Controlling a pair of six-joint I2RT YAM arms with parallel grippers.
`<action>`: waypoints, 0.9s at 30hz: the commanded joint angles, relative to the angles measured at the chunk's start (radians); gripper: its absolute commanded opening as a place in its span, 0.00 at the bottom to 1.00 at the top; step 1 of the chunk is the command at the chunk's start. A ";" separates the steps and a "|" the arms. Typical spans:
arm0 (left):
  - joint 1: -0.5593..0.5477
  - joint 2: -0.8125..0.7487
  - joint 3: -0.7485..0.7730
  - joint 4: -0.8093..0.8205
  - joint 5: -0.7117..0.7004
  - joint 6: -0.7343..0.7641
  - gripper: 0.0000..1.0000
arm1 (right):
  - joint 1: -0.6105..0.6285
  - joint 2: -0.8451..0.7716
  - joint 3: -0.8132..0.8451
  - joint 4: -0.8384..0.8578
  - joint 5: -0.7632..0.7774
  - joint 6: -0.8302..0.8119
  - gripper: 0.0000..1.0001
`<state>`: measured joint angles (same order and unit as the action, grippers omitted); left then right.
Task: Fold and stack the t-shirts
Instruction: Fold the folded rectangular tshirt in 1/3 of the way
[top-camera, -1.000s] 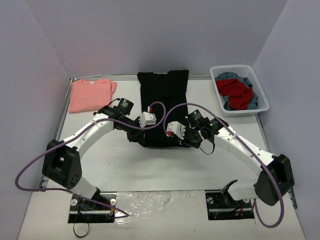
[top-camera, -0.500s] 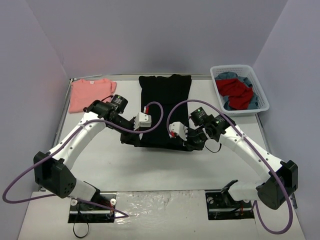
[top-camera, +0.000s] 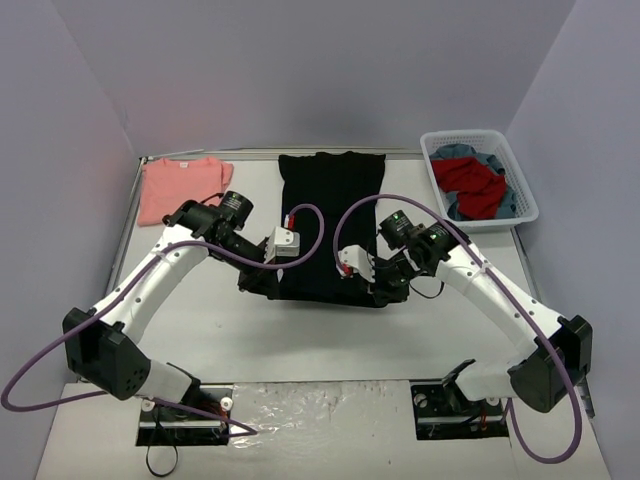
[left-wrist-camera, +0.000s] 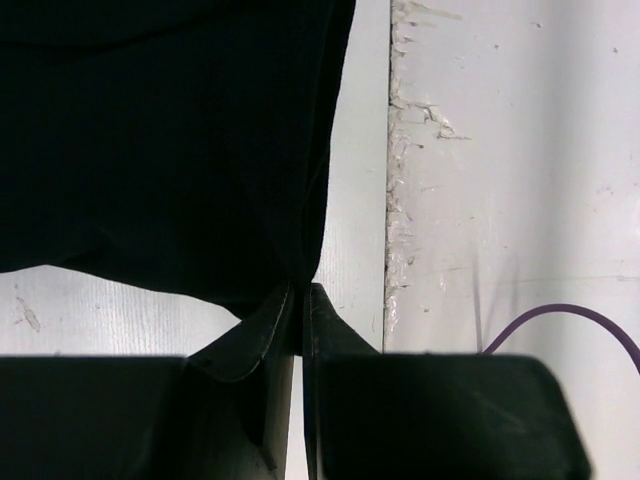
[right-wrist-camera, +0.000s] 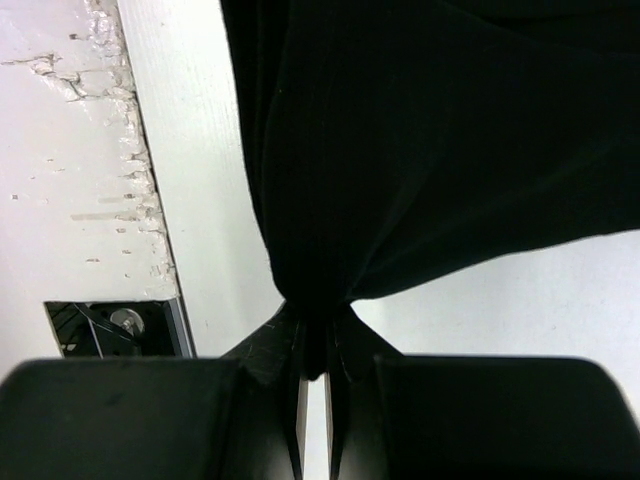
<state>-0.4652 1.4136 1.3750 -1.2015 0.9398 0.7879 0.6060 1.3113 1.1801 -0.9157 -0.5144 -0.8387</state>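
Pinching shut on the near hem corner farther from the white plastic mesh basket (top-camera: 521, 186), the left claw (left-wrist-camera: 300, 295) holds the large black cotton t-shirt (top-camera: 330, 205); the right claw (right-wrist-camera: 315, 335) is clamped on the bunched hem corner nearer the basket. The black tee lies as a long strip left of the basket, running away from the arms. By my reading its sides are already folded in, leaving the crosswise fold and the stacking. The salmon-pink t-shirt (top-camera: 180, 189) lies flat well left of the basket, beyond the black one, not yet stacked. Both arms reach forward with elbows bowed outward and wrists angled inward, low over the white table (top-camera: 330, 340).
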 joint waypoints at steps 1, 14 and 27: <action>0.000 0.001 0.048 0.042 -0.012 -0.076 0.02 | -0.021 0.048 0.030 -0.042 0.004 -0.010 0.00; 0.011 0.079 0.154 0.293 -0.219 -0.243 0.02 | -0.184 0.206 0.200 0.061 0.027 -0.051 0.00; 0.046 0.294 0.325 0.286 -0.268 -0.182 0.02 | -0.245 0.460 0.398 0.074 0.037 -0.071 0.00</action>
<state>-0.4305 1.7004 1.6371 -0.9077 0.6846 0.5755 0.3771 1.7336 1.5204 -0.8154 -0.4858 -0.8928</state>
